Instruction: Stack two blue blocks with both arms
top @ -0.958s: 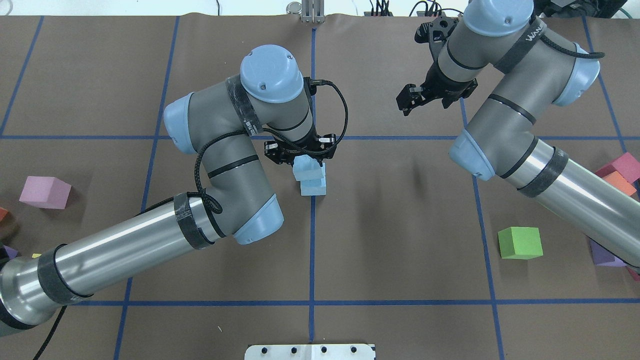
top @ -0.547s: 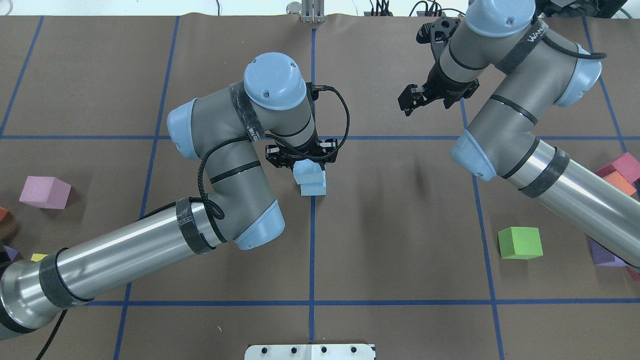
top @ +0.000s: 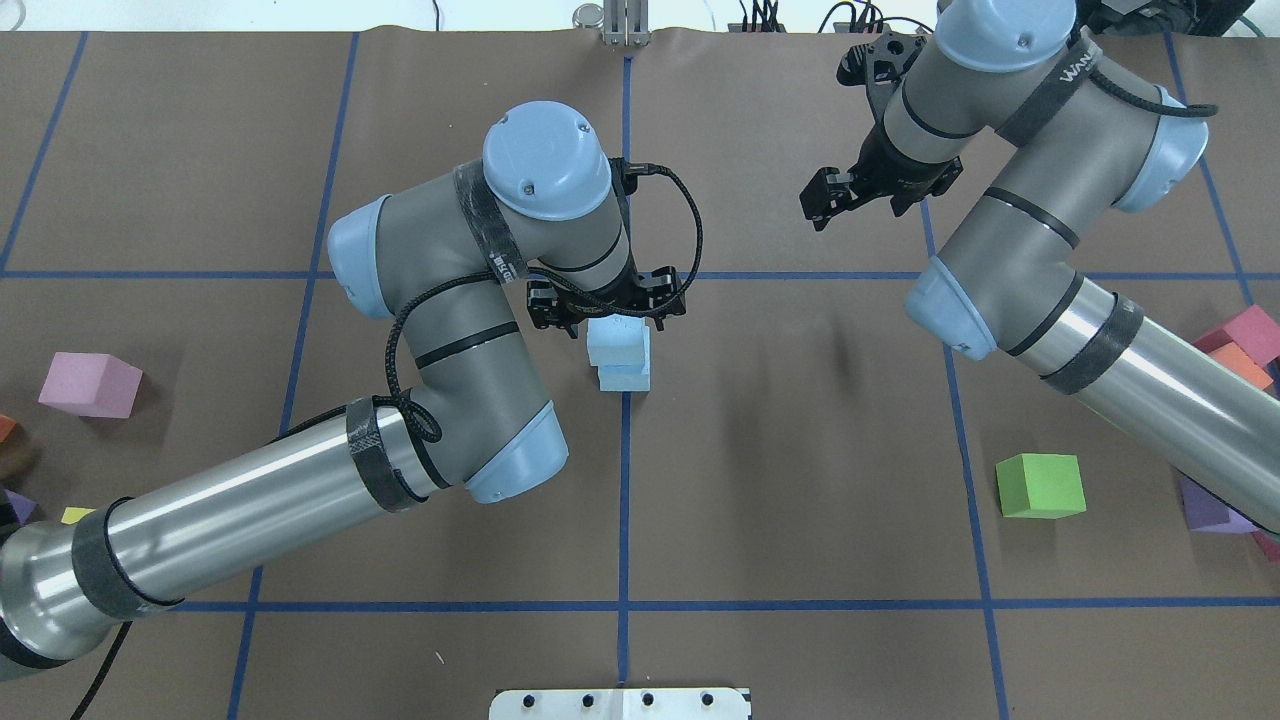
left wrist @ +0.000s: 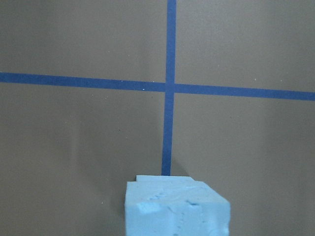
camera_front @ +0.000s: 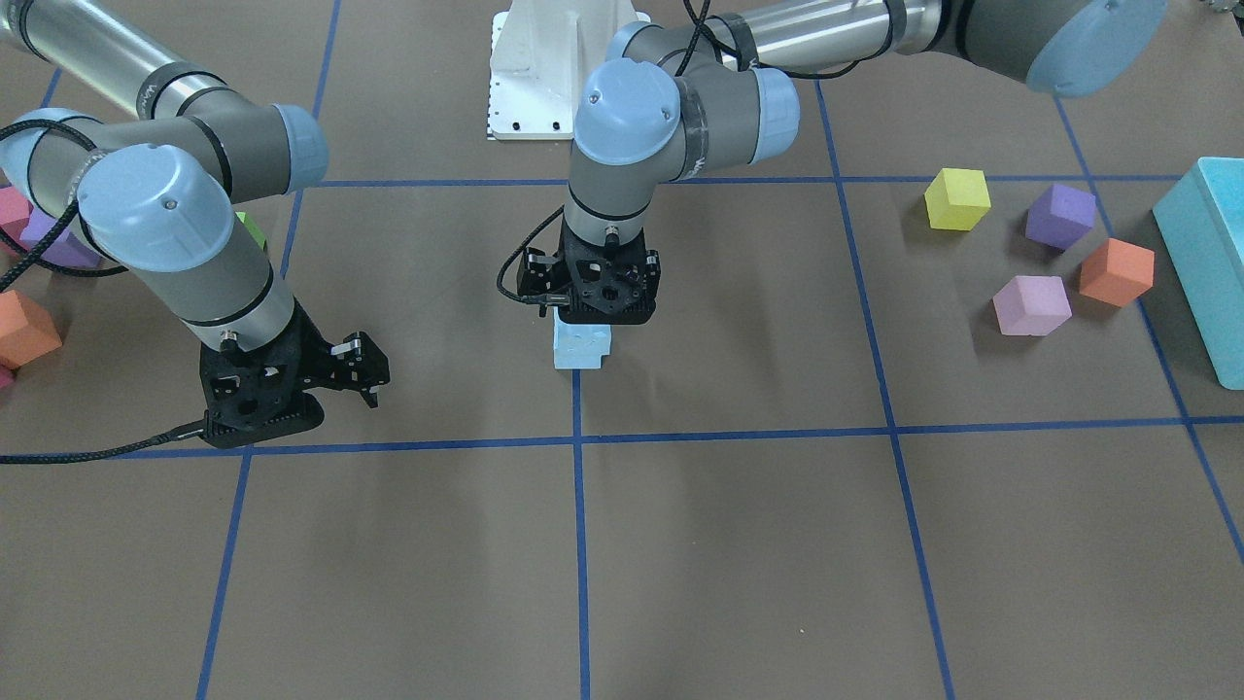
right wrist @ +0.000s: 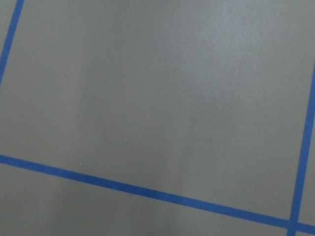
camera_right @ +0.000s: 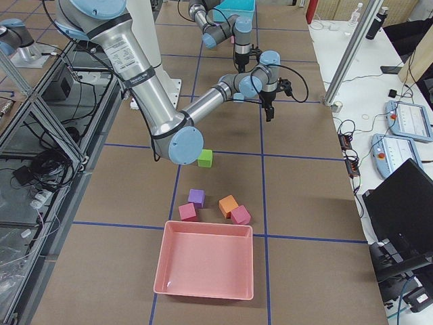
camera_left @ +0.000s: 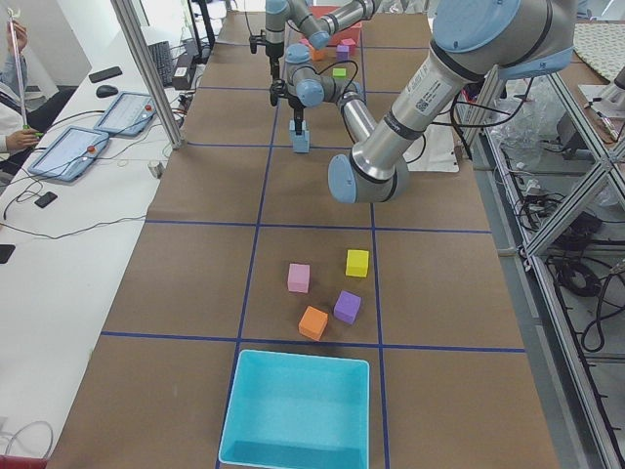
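Observation:
Two pale blue blocks stand stacked at the table's centre line, the top block (top: 618, 340) square on the lower block (top: 626, 378). The stack also shows in the front view (camera_front: 581, 347) and at the bottom of the left wrist view (left wrist: 177, 209). My left gripper (top: 608, 312) hangs right over the top block, its jaws spread beside the block; its body (camera_front: 591, 284) hides the top of the stack. My right gripper (top: 822, 203) is open and empty, well to the right and further back, above bare table (camera_front: 364, 381).
On my right side lie a green cube (top: 1040, 486) and purple, magenta and orange cubes under the right arm. On my left lie a lilac cube (top: 90, 383), yellow (camera_front: 957, 198), purple and orange cubes, and a teal box (camera_front: 1205, 262). A pink tray (camera_right: 206, 264) stands at the right end.
The top blue block was tilted in my left gripper; it now sits straight on the lower block and the jaws look wider. My right gripper drifted slightly right.

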Controlling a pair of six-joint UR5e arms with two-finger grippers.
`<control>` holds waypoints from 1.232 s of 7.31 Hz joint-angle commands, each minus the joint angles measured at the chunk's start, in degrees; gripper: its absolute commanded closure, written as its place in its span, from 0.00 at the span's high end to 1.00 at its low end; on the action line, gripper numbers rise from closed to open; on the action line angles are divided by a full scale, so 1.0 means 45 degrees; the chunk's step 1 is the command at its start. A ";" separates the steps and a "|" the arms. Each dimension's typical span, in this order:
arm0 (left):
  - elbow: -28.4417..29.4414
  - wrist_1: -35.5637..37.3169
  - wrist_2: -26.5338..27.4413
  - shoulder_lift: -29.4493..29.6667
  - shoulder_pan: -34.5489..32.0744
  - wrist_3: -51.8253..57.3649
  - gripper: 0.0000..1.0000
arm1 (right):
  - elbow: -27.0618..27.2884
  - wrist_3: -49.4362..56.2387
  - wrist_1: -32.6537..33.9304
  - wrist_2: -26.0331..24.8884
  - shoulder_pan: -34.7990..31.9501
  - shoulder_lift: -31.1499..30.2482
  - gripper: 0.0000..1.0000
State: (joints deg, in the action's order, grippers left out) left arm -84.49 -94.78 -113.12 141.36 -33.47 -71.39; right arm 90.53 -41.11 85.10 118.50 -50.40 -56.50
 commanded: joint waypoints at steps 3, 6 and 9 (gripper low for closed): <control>-0.2404 0.0046 -0.2575 -0.2511 -0.2789 0.1789 1.00 | 0.0271 0.0306 0.0036 0.0693 -0.0981 -0.1014 1.00; -0.3628 0.0086 -0.4755 -0.6440 -0.6182 0.7385 1.00 | 0.0371 0.3955 0.0191 0.2339 -0.4338 -0.3005 1.00; -0.2461 0.1288 -0.4922 -0.8696 -0.9469 1.4442 1.00 | 0.1204 0.4019 0.0153 0.2418 -0.6141 -0.5209 1.00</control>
State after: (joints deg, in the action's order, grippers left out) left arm -98.09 -92.39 -134.98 105.08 -70.43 -17.90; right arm 93.39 -23.41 85.87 129.18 -75.25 -75.07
